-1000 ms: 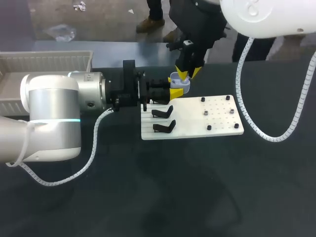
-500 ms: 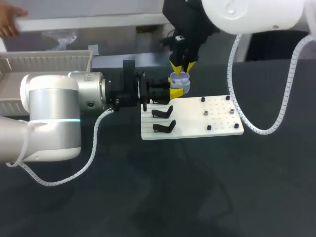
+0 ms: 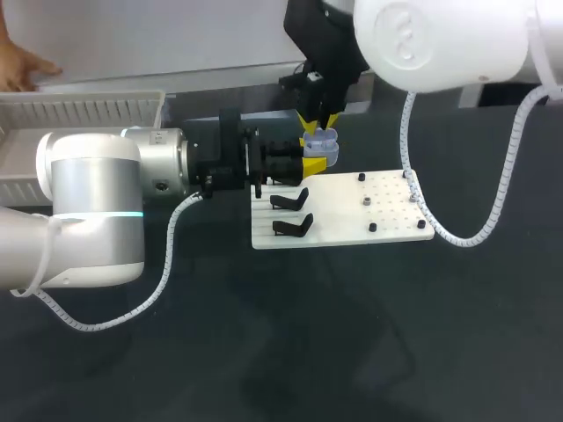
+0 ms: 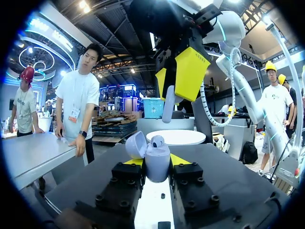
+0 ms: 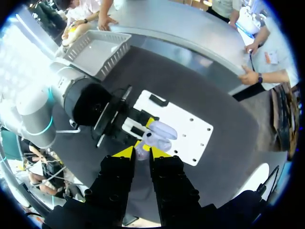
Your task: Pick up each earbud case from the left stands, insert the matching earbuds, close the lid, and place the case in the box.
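Observation:
A lavender earbud case [image 3: 321, 146] is upright with its lid flipped open, and my left gripper [image 3: 314, 160] is shut on its body just behind the white stand board [image 3: 387, 220]. In the left wrist view the case [image 4: 157, 164] sits between my left gripper's [image 4: 157, 160] yellow tips, with one earbud [image 4: 157, 140] seated inside. My right gripper [image 3: 320, 123] hangs directly above the case, shut on a second earbud [image 4: 167, 102]. In the right wrist view that earbud [image 5: 141, 150] is pinched in my right gripper [image 5: 142, 152], over the open case [image 5: 162, 130].
Three black stands [image 3: 290, 200] [image 3: 293, 227] remain at the white board's left end, with several small pegs [image 3: 364, 201] on its right half. A white slatted basket [image 3: 79, 110] sits at the table's far left, behind my left arm.
My right gripper, with the earbud in it, has shifted a little left and back above the case. My left arm and the case have kept still.

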Robot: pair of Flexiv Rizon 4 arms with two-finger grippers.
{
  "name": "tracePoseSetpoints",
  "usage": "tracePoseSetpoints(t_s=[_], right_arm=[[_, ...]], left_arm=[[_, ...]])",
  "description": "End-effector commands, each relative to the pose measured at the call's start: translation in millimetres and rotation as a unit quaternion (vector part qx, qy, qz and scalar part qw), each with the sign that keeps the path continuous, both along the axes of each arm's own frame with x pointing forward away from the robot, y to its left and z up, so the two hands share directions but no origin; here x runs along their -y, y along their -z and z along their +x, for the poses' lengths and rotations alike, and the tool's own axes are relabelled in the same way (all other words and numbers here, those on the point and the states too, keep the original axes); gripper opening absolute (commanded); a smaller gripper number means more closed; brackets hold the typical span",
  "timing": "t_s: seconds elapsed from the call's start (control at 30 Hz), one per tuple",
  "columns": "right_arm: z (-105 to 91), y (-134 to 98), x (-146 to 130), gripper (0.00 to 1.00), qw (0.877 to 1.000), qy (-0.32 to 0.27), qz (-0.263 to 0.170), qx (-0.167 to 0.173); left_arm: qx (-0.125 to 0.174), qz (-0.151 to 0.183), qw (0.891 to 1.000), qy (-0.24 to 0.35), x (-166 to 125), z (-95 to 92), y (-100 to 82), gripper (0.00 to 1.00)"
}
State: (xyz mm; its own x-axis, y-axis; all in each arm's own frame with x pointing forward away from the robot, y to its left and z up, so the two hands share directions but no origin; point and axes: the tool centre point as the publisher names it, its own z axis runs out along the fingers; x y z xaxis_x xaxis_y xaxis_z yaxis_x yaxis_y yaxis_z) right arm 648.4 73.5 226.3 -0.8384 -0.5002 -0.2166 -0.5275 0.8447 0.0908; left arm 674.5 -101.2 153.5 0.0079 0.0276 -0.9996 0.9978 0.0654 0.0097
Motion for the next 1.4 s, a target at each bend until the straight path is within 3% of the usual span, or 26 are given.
tracePoseSetpoints(t_s=[0.03, 1.4], right_arm=[[-5.1, 5.7, 2.3, 0.0, 1.0, 0.0, 0.006, 0.009], [12.7, 24.6, 2.9, 0.0, 1.0, -0.003, 0.005, 0.004]], left_arm=[[0.001, -0.002, 1.0, -0.002, 0.0, -0.5, 0.5, 0.0], [0.001, -0.002, 1.0, -0.002, 0.0, -0.5, 0.5, 0.0]])
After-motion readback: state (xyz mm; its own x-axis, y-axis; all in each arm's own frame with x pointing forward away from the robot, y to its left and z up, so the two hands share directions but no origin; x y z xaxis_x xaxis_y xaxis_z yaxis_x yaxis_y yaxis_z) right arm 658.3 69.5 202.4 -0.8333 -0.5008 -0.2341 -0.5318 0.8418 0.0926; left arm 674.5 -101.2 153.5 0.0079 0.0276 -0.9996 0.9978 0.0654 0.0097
